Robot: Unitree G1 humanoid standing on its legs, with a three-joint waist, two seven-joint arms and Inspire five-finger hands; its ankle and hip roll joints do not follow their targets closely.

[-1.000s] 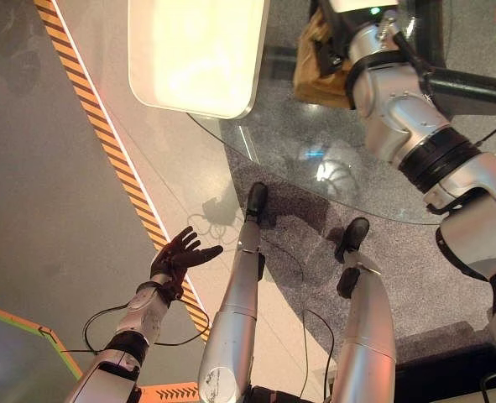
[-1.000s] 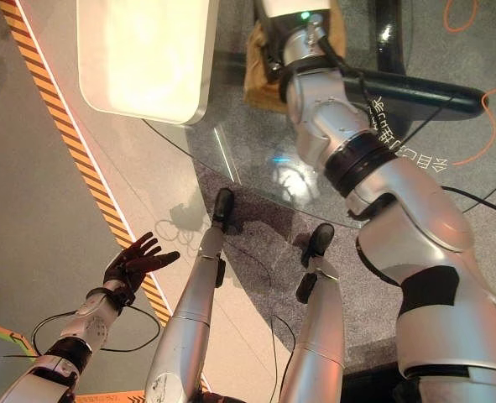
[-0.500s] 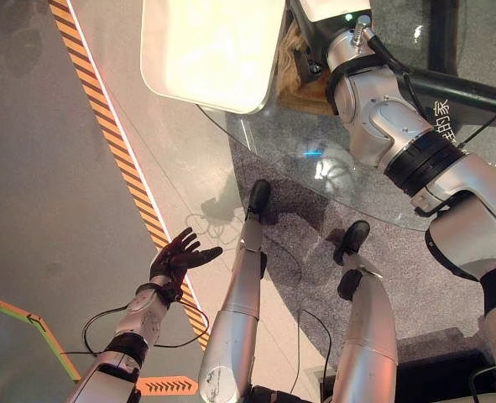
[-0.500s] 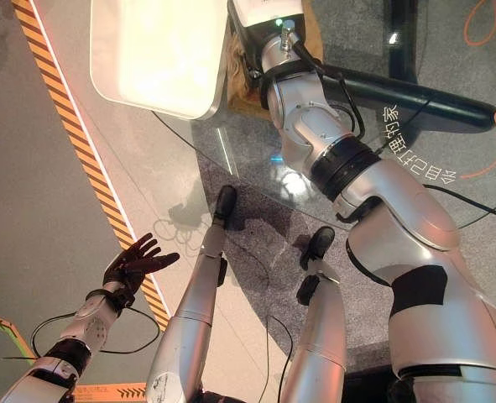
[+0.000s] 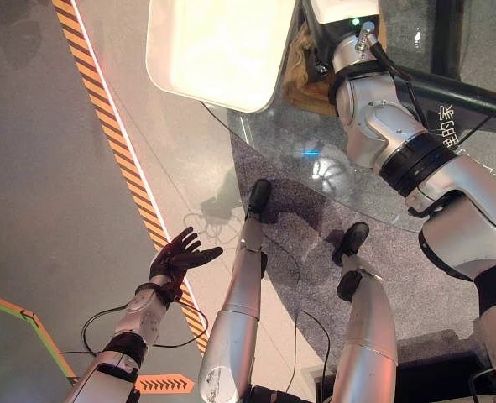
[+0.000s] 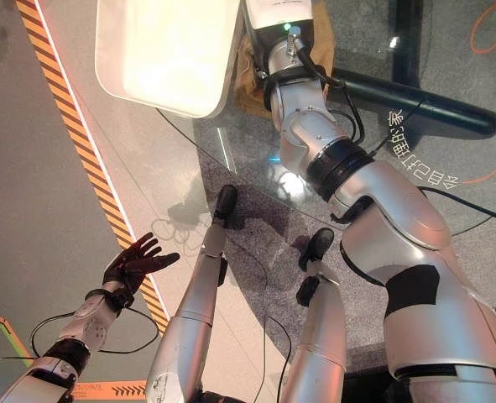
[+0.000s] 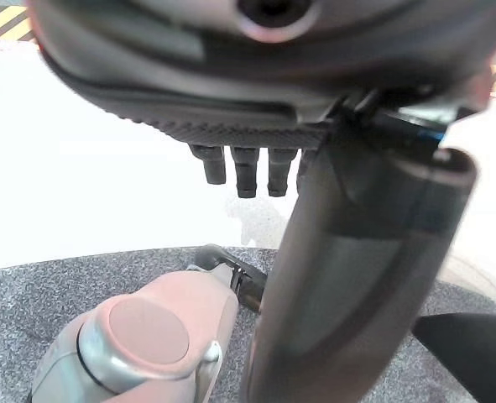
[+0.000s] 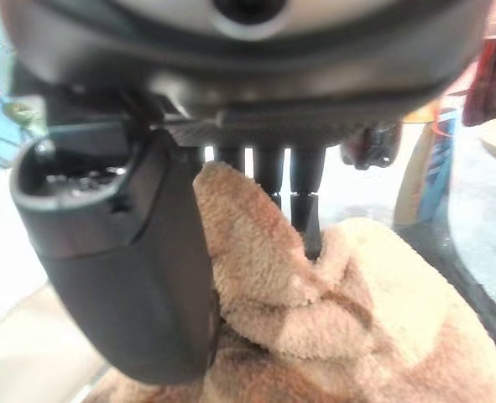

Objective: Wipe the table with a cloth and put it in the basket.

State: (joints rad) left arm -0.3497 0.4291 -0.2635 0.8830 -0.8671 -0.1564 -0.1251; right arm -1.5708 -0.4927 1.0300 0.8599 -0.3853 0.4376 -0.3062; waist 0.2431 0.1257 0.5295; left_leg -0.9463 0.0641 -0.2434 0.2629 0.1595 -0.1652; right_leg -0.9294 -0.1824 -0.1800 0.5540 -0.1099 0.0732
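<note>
**Right arm shifted along the glass with the cloth**

Reaching across the round glass surface (image 5: 315, 168), the right hand (image 8: 256, 159) has moved slightly since a second ago. Its fingers (image 8: 306, 201) and thumb pinch the tan cloth (image 8: 315, 319) beside a white tray (image 5: 214, 50). Low over the floor, the left hand (image 5: 179, 253) hangs with fingers spread.
</note>
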